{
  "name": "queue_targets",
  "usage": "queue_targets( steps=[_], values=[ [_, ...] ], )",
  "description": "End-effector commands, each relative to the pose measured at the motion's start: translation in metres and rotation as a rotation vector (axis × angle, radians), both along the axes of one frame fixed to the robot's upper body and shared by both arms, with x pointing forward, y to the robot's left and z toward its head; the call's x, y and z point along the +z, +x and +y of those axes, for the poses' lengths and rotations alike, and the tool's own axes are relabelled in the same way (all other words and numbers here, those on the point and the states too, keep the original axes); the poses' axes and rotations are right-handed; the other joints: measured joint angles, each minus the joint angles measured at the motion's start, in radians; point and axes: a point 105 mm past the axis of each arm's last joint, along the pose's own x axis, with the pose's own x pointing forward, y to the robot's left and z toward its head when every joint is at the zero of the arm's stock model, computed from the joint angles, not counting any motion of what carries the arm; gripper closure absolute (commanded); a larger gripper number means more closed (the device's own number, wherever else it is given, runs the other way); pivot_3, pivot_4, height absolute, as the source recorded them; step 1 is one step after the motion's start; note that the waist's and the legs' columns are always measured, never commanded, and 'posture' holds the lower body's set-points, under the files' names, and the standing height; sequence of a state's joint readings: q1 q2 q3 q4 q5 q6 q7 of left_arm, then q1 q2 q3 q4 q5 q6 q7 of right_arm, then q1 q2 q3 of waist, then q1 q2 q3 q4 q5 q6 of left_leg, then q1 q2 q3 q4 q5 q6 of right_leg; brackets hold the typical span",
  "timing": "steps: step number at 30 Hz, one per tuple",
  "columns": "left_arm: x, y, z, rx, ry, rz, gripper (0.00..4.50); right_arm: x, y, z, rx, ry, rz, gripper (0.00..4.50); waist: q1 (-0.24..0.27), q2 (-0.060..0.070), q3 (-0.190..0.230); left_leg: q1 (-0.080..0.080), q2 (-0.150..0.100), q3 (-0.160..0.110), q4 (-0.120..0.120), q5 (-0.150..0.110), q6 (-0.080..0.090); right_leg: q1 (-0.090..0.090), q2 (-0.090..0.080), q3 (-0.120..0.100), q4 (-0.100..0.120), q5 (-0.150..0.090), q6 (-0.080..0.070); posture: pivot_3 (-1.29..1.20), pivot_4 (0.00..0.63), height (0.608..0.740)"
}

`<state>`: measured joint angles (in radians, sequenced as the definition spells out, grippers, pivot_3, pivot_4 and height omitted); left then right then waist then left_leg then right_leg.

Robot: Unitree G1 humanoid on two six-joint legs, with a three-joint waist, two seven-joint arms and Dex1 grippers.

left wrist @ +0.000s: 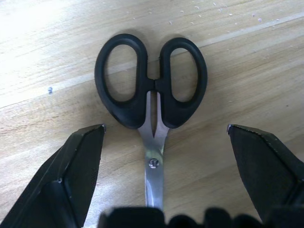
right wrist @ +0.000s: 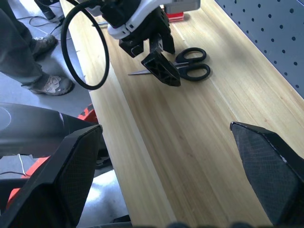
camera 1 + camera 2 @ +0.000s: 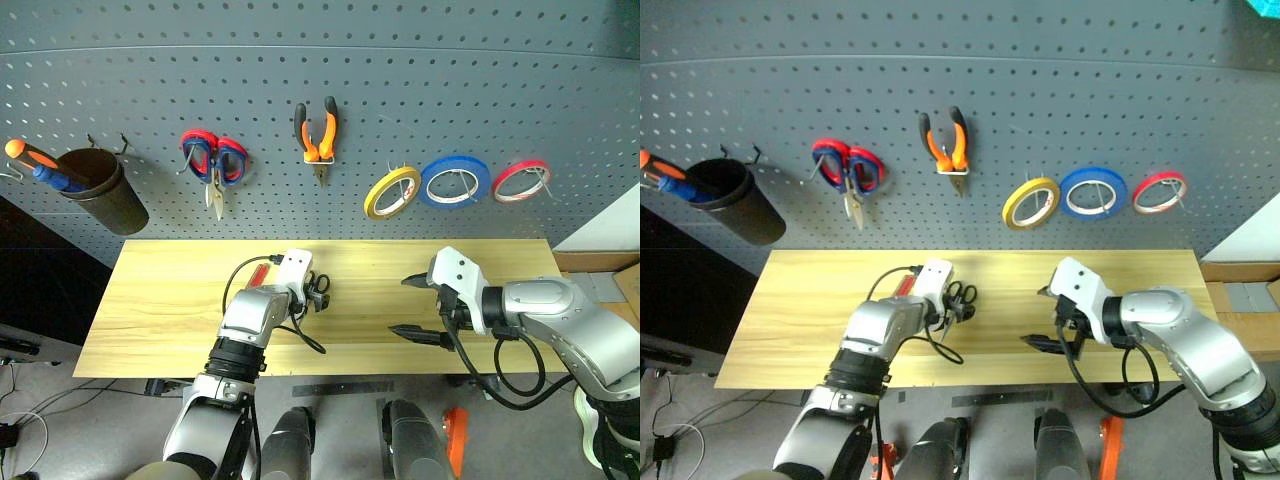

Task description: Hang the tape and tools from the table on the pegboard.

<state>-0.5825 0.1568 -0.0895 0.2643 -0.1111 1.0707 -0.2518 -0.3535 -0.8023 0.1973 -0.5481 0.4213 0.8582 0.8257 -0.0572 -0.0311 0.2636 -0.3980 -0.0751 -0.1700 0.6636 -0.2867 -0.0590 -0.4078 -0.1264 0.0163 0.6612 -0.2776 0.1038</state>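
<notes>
Small black-handled scissors (image 1: 151,85) lie flat on the light wood table (image 3: 160,300), blades closed. My left gripper (image 3: 312,296) hovers right over them, open, its fingers (image 1: 71,175) standing either side of the blades without touching. A red-handled screwdriver (image 3: 258,273) lies just behind my left wrist, partly hidden. My right gripper (image 3: 411,306) hangs open and empty above the table's right half. On the dark grey pegboard (image 3: 500,80) hang the orange-and-black pliers (image 3: 318,135) and the yellow tape (image 3: 392,192).
Also on the pegboard: red-and-blue scissors (image 3: 213,162), a blue roll (image 3: 455,180), a red roll (image 3: 521,180), and a dark cup (image 3: 103,190) holding an orange-and-blue screwdriver (image 3: 40,165). A person's legs and shoes (image 2: 42,57) stand beside the table's end.
</notes>
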Motion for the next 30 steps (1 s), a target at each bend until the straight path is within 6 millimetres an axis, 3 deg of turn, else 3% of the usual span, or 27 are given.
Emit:
queue_targets(
  steps=[1, 3, 6, 17, 18, 25, 30],
  values=[
    [-0.022, -0.011, 0.004, 0.010, 0.005, 0.107, 0.05, 0.008, -0.003, 0.006, 0.028, 0.017, -0.034, 0.00, 0.000, 0.000, 0.000, 0.000, 0.000, 0.000, 0.000, 0.000, 0.000, 0.000, 0.000, 0.000, 0.000, 0.000, 0.000, -0.13, 0.297, 0.740],
    [-0.023, -0.012, 0.005, 0.010, 0.002, 0.120, 0.05, 0.008, -0.003, 0.006, 0.029, 0.019, -0.033, 0.00, 0.000, 0.000, 0.000, 0.001, 0.000, 0.000, 0.000, 0.000, 0.000, 0.001, 0.000, 0.000, 0.000, 0.000, 0.000, -0.13, 0.297, 0.740],
    [-0.025, -0.011, 0.004, 0.005, 0.003, 0.125, 0.61, 0.008, -0.004, 0.006, 0.029, 0.021, -0.030, 0.00, 0.000, 0.001, 0.000, 0.002, 0.000, 0.000, 0.000, 0.000, 0.000, 0.002, 0.000, 0.000, 0.001, 0.000, 0.000, -0.14, 0.297, 0.740],
    [-0.028, -0.008, 0.009, -0.012, 0.031, 0.105, 4.29, 0.007, -0.004, 0.005, 0.025, 0.019, -0.030, 0.00, 0.003, 0.001, 0.000, 0.002, 0.000, 0.000, 0.000, 0.000, 0.000, 0.002, 0.000, 0.000, 0.001, 0.000, 0.000, -0.14, 0.294, 0.740],
    [-0.028, -0.009, 0.011, -0.015, 0.032, 0.101, 4.48, 0.007, -0.004, 0.005, 0.024, 0.019, -0.031, 0.00, 0.002, 0.001, 0.000, 0.002, 0.000, 0.000, 0.000, 0.000, 0.000, 0.002, 0.000, 0.000, 0.001, 0.000, 0.000, -0.14, 0.292, 0.740],
    [-0.028, -0.008, 0.024, 0.007, 0.035, 0.048, 4.48, 0.011, -0.002, 0.006, 0.014, 0.028, -0.046, 0.00, 0.000, 0.001, -0.001, 0.003, 0.000, 0.000, 0.000, 0.000, 0.000, 0.002, 0.000, 0.000, 0.001, 0.000, 0.000, -0.14, 0.295, 0.740],
    [-0.009, -0.004, 0.032, 0.007, 0.026, -0.075, 4.48, 0.018, 0.002, 0.004, -0.007, 0.042, -0.070, 0.00, -0.006, 0.001, 0.000, 0.003, 0.001, 0.000, 0.000, 0.000, 0.000, 0.002, 0.000, 0.000, 0.001, 0.000, 0.000, -0.15, 0.300, 0.740]
  ],
)
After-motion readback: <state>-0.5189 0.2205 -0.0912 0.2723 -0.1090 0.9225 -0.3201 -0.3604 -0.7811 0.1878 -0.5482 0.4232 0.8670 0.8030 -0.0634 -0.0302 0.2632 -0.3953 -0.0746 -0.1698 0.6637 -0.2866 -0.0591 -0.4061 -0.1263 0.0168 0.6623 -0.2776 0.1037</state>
